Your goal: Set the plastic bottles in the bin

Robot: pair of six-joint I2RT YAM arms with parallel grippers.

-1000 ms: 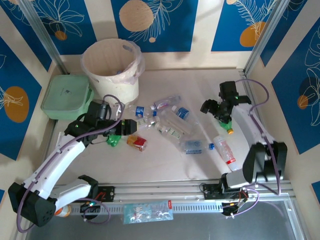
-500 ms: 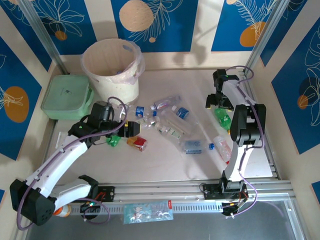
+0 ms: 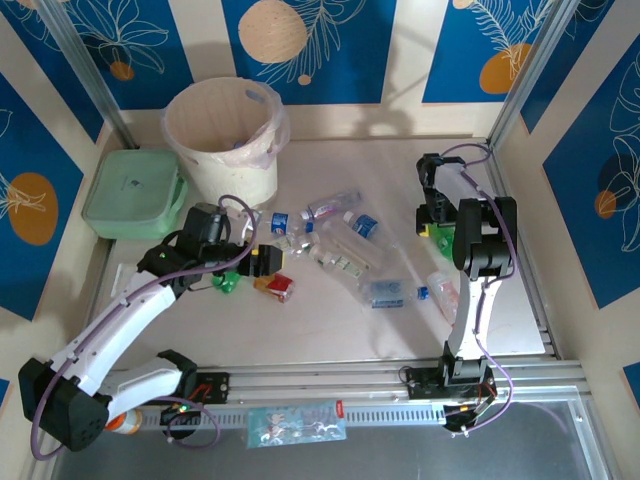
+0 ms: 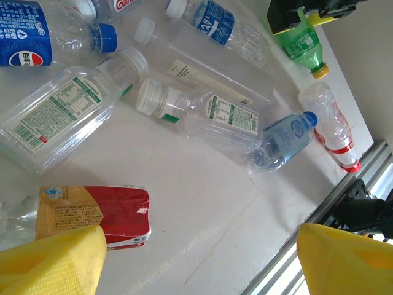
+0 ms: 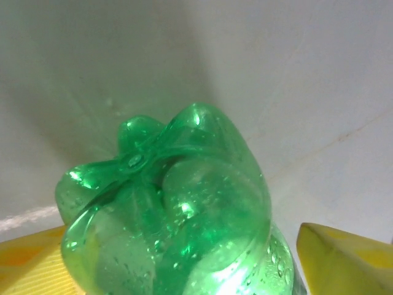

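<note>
Swung inward since earlier, the right claw (image 5: 190, 264) is spread around a green bottle (image 5: 178, 196). The left claw (image 4: 196, 261) is held spread and empty above clear bottles (image 4: 221, 117) scattered near the bin (image 3: 215, 172).

Robot test cell in a lab, not a home or shop. Boxed in on three sides by printed panels (image 3: 320, 45) of blue leaves and orange discs, framed with bare aluminium posts (image 3: 527, 75). Fitted with a left arm (image 3: 120, 325) and a right arm (image 3: 468, 315), both white, bolted to a slotted aluminium rail (image 3: 320, 380) at the near edge of a pale table (image 3: 330, 335), purple cables (image 3: 232, 200) looping loose. Staged with scattered plastic bottles (image 3: 345, 245) and a lined bin (image 3: 220, 170).
</note>
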